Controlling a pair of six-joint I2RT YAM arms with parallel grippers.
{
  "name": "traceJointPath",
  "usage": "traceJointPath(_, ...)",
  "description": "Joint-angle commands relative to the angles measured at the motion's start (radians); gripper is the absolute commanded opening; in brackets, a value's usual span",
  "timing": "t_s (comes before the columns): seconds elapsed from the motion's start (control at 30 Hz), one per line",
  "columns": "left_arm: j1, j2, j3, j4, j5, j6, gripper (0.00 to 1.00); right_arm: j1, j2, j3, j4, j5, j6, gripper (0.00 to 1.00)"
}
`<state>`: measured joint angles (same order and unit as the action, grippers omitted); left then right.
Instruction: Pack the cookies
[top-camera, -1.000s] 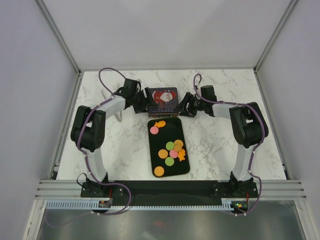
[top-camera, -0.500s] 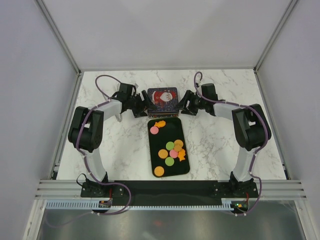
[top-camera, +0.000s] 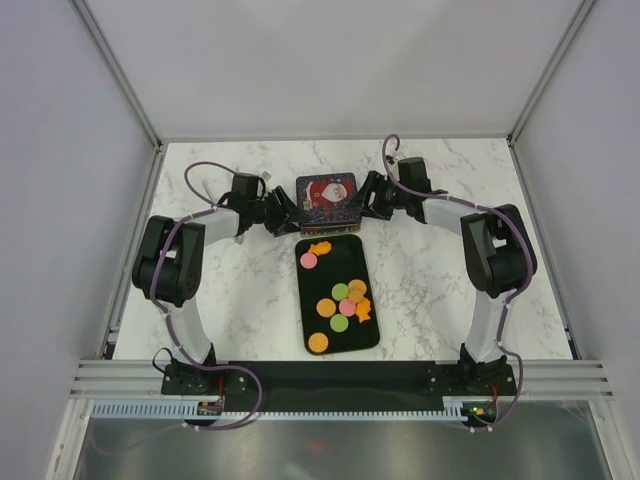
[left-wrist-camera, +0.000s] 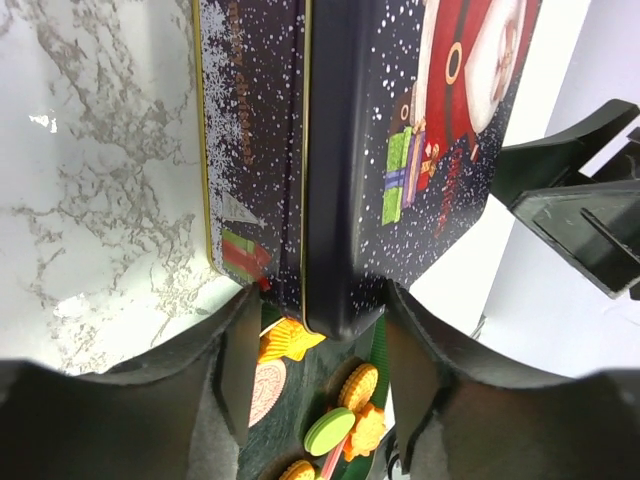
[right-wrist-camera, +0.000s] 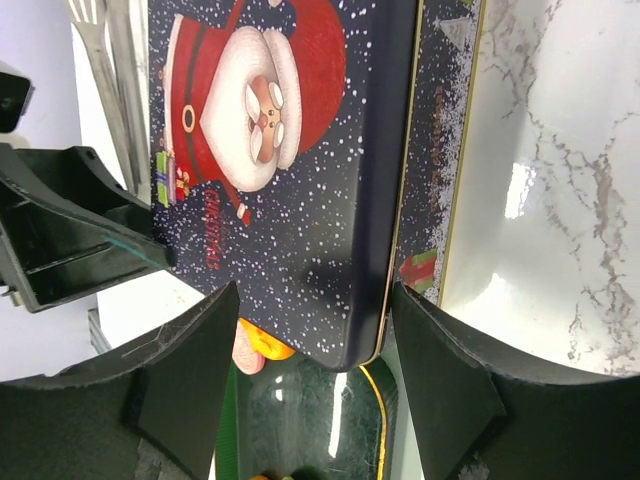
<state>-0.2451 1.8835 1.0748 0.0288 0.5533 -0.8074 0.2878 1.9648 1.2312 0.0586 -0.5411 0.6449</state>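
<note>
left hand (left-wrist-camera: 320, 295) and right hand (right-wrist-camera: 316, 290) — both partly open — flank the santa tin (top-camera: 326, 195); cookies (top-camera: 342, 300) on black tray (top-camera: 335, 272).

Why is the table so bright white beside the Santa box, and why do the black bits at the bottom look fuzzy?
Right wrist view: light glare whitens the marble table beside the dark blue Santa tin; the black fingers sit too near the lens, so they blur. Left wrist view: the same. Top view: even, sharp.

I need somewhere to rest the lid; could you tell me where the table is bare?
Bare marble flanks the black tray, left and right. Crowded around the tin, with the left gripper and right gripper at its sides.
</note>
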Motion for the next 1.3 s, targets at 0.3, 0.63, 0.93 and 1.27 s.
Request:
traceJointPath(0.3, -0.011, 0.015, -0.067, 0.053, -0.01, -0.039, 0.29, 0.066, 0.029, 0.062, -0.057, 0.073, -0.086, 0.71)
traceJointPath(0.63, -0.051, 0.081, -0.05, -0.048, -0.101, -0.019, 0.03, 0.132, 0.054, 0.091, -0.16, 0.187, -0.157, 0.71)
traceJointPath(0.93, -0.086, 0.08, -0.081, -0.111, -0.188, -0.009, 0.02, 0.191, 0.06, 0.109, -0.21, 0.286, -0.212, 0.71)
traceJointPath(1.27, -0.114, 0.077, -0.104, -0.135, -0.265, 0.005, 0.02, 0.226, 0.045, 0.105, -0.241, 0.359, -0.251, 0.71)
